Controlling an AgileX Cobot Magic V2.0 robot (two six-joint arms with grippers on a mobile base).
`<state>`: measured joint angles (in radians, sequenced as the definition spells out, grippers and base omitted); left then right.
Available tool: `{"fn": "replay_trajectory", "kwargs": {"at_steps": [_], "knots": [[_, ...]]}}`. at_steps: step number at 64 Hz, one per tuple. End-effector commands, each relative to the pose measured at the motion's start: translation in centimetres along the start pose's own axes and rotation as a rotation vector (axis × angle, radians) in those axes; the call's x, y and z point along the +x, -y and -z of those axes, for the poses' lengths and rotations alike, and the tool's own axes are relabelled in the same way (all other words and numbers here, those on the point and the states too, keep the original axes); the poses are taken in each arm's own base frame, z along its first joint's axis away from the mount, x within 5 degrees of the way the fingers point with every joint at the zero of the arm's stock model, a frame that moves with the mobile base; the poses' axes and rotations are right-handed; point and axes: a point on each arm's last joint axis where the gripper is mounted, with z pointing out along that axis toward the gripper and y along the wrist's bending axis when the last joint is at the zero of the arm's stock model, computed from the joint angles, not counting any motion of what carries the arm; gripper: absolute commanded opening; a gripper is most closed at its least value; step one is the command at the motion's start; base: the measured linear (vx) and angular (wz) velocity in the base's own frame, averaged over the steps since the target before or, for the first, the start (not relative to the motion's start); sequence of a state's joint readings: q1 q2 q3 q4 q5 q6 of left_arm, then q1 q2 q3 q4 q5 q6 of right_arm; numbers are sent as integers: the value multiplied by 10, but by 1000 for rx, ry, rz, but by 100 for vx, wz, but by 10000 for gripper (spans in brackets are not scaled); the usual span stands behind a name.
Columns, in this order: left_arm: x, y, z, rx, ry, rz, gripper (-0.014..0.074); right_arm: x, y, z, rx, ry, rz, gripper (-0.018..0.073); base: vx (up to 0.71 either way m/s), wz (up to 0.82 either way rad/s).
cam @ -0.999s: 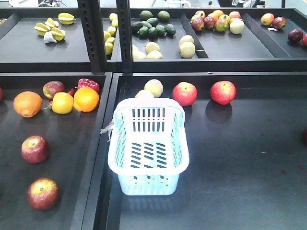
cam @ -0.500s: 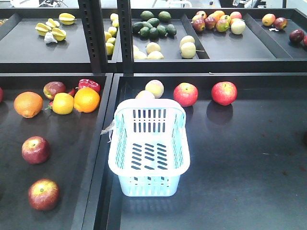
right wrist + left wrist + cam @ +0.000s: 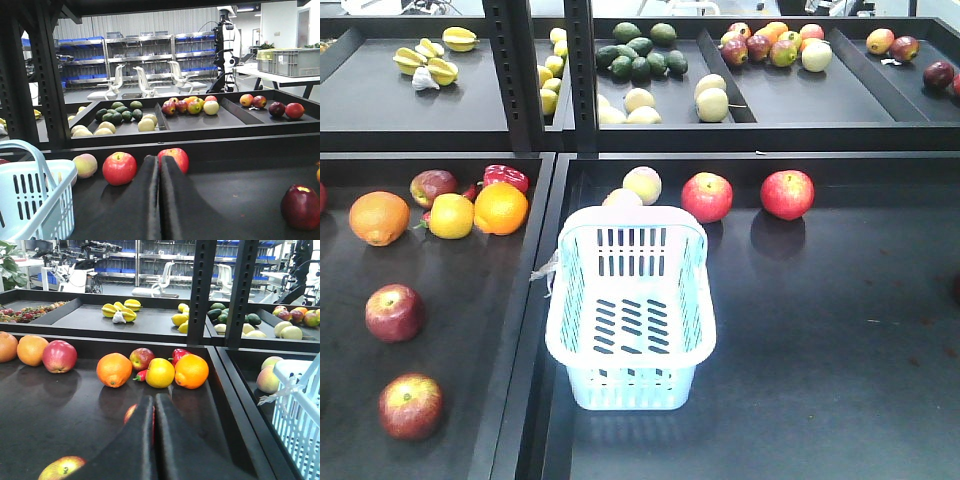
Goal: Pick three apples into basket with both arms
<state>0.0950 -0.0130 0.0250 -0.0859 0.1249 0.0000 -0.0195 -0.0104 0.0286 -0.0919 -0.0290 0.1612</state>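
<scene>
Both black pincers are sitting pinched closed, gripping nothing. A round dark red apple (image 3: 130, 413) is peeking out just behind the left pincer (image 3: 153, 399), with a second apple (image 3: 61, 468) lying off to its left. The pale blue slotted plastic basket (image 3: 37, 168) is sitting left of the right pincer (image 3: 160, 160), with another dark red apple (image 3: 301, 206) to its right.

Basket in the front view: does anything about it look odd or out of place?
Only a scrap of clear plastic hanging off the left rim of the basket, like a leftover tag. Otherwise it stands upright and looks undamaged.
</scene>
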Motion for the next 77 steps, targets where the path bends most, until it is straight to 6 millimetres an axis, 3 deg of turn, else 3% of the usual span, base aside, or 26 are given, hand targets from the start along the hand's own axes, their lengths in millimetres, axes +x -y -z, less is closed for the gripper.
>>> {"fn": "replay_trajectory", "kwargs": {"at_steps": [1, 35, 41, 48, 53, 57, 77], "knots": [[-1, -1, 0, -1, 72, 11, -6, -3, -1, 1, -9, 77, 16, -4, 0, 0], [-1, -1, 0, 0, 79, 29, -6, -3, -1, 1, -9, 77, 16, -4, 0, 0], [-1, 0, 0, 14, 79, 269, -6, -3, -1, 1, -9, 77, 16, -4, 0, 0], [-1, 1, 0, 44, 72, 777, -6, -3, -1, 1, -9, 77, 16, -4, 0, 0], [-2, 1, 0, 59, 69, 1021, -6, -3, -1, 1, -9, 77, 16, -4, 0, 0], [-2, 1, 0, 65, 70, 1115, -6, -3, -1, 1, -9, 77, 16, -4, 0, 0], [-9, -1, 1, 78, 125, 1242, -6, -3, -1, 1, -9, 77, 16, -4, 0, 0]]}}
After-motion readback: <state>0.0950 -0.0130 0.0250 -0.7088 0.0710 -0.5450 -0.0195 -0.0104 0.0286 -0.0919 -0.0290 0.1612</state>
